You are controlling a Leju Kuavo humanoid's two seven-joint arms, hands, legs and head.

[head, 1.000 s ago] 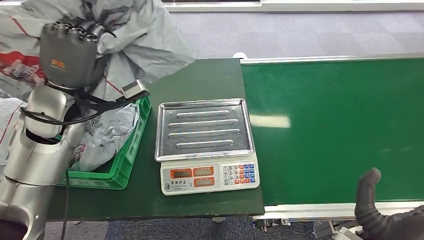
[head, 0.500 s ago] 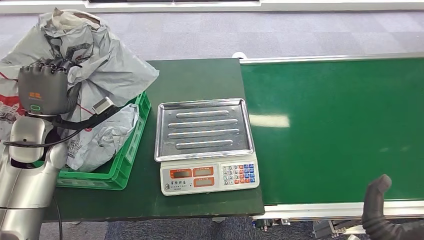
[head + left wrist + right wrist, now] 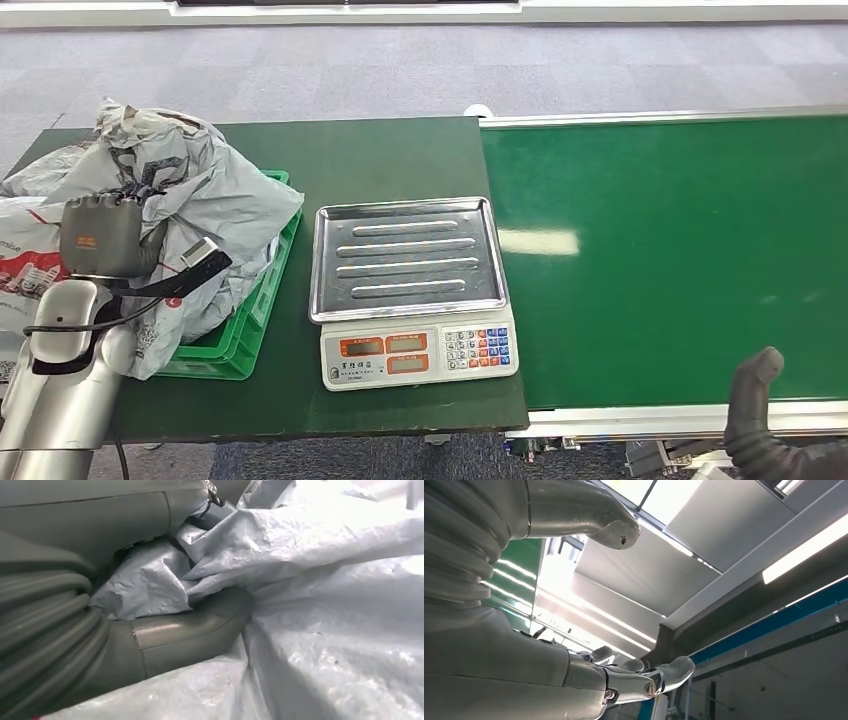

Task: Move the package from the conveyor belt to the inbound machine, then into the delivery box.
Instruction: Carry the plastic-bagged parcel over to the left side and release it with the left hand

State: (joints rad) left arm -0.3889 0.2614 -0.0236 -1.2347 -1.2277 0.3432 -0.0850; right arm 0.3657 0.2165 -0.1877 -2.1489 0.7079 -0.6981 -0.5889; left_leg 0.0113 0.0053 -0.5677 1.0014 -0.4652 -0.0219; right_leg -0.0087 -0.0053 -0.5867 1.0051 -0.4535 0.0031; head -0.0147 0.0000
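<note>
grey carpet floor (image 3: 420,70) beyond a dark green table (image 3: 400,160); bright ceiling light strips (image 3: 804,550) overhead.

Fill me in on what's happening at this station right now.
The robot's left hand grips a crumpled grey plastic package and holds it over the green crate at the left of the table, where other bagged parcels lie. The weighing scale beside the crate has a bare steel tray, and the green conveyor belt carries nothing. The right hand waits open at the belt's near edge.
</note>
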